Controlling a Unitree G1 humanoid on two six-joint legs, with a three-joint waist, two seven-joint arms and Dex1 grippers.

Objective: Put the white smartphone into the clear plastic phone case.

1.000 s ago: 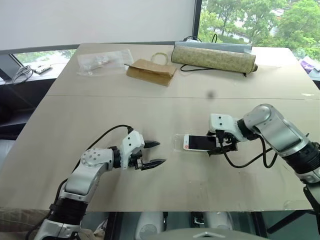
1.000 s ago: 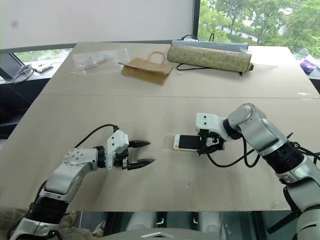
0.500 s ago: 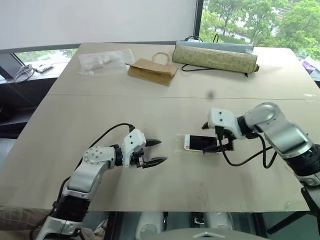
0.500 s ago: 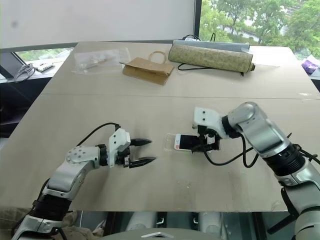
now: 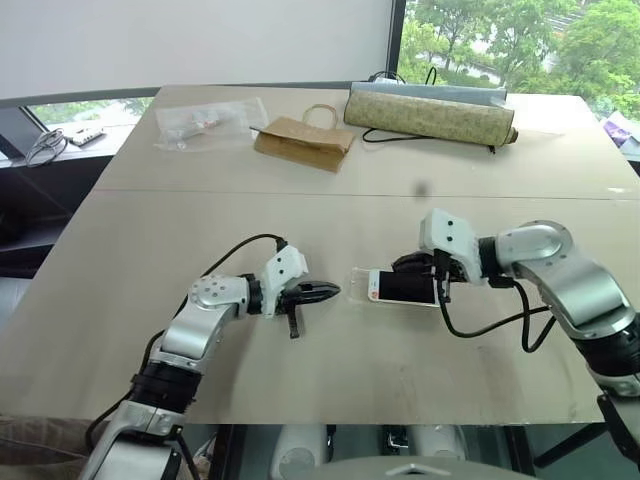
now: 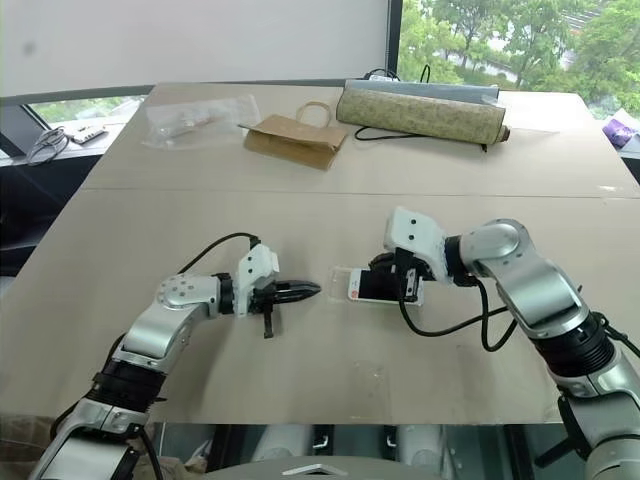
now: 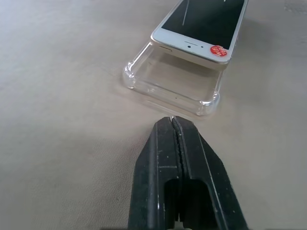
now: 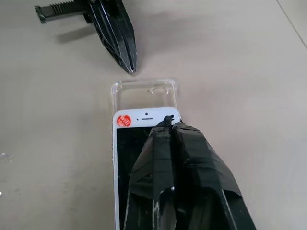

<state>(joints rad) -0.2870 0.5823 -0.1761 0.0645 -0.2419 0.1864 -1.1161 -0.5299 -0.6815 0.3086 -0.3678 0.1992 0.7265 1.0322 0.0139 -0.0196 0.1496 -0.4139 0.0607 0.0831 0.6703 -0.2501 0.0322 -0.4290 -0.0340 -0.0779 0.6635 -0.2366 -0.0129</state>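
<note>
We see a broad beige table [image 5: 330, 205] with a seam running across it, set before a white wall panel [image 5: 190, 45] and a window [image 5: 520, 40] that opens on green trees in daylight. Along the table's far edge lie a clear plastic bag [image 5: 205, 122], a flat brown paper bag [image 5: 303, 142] and a rolled mat [image 5: 430, 115] with a black cable beside it. A dark ledge [image 5: 45, 150] at the left carries coiled cables.
</note>
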